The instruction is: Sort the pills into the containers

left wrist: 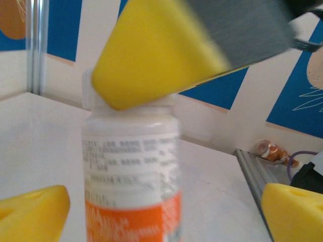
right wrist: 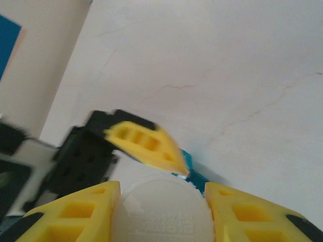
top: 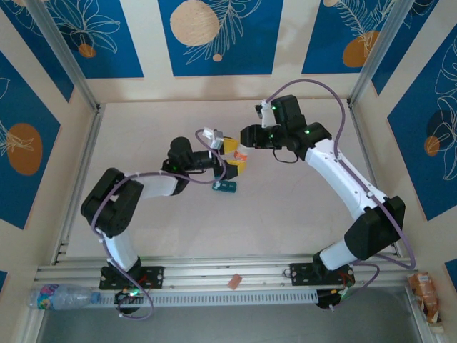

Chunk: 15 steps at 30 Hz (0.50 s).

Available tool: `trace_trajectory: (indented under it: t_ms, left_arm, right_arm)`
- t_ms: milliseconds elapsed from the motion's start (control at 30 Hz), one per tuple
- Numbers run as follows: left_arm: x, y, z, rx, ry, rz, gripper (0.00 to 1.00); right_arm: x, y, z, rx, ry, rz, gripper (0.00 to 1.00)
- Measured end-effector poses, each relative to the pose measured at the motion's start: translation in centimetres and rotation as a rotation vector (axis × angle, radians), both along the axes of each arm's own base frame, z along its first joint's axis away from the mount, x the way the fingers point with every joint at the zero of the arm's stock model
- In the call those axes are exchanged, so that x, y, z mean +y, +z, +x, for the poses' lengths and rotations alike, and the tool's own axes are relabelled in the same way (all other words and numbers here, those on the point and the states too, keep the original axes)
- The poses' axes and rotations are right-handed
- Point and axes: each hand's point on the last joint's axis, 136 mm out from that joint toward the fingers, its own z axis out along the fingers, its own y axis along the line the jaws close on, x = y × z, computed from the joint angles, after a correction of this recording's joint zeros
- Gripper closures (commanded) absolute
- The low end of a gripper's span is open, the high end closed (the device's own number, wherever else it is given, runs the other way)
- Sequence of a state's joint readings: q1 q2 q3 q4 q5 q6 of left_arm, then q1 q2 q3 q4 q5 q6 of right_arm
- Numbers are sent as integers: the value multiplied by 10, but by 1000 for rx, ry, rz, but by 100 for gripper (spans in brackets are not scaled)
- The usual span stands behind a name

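Note:
A small white bottle (left wrist: 131,166) with an orange band stands upright between the two wide-apart yellow fingers of my open left gripper (left wrist: 164,212), touching neither. My right gripper (right wrist: 161,201) is shut from above on the bottle's white cap (right wrist: 161,219). One of its yellow fingers (left wrist: 156,50) shows over the cap in the left wrist view. From above, both grippers meet at the bottle (top: 240,153) mid-table. The dark teal containers (top: 224,186) lie just in front of the left gripper (top: 233,157), and a corner (right wrist: 194,174) peeks out behind the cap. The pills are out of view.
An aluminium rail (top: 228,275) runs along the near edge, with a small brown scrap (top: 233,281) on it. A water bottle (top: 61,294) lies at the near left. A snack packet (top: 426,289) sits at the near right. Patterned walls enclose the table.

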<state>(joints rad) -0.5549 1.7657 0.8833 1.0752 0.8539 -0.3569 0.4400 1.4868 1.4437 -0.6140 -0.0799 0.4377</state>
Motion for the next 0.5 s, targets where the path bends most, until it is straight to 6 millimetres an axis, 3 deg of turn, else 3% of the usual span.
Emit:
trace_trajectory:
  t_ms: [167,500]
  left_arm:
    - [11,8,-5,-41,65,3,0]
    - [30,-5,-5,23,190,102,0]
  right_arm:
    - [-23,-1,4,23,-70,3,74]
    - [-60,39,-9,-37,-156,21,73]
